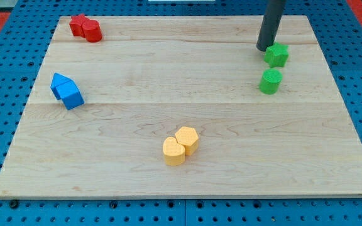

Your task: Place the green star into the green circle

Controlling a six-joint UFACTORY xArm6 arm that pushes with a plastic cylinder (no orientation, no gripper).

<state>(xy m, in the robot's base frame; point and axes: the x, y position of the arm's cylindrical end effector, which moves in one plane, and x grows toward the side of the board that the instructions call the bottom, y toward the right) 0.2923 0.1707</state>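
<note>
My tip (264, 48) is touching green star (276, 55) at its upper left; green circle (270, 82) sitting just below, gap not yet closed. No hand to report.

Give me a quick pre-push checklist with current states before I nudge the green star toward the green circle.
1. My tip in view: ok, near the view's top right.
2. Tip next to the green star: ok, just at its upper left; contact: cannot tell.
3. Tip on the side away from the green circle: ok.
4. Gap between star and circle free of blocks: ok.
5. Star already against circle: not ok, still apart.
6. Yellow blocks out of the path: ok.
</note>
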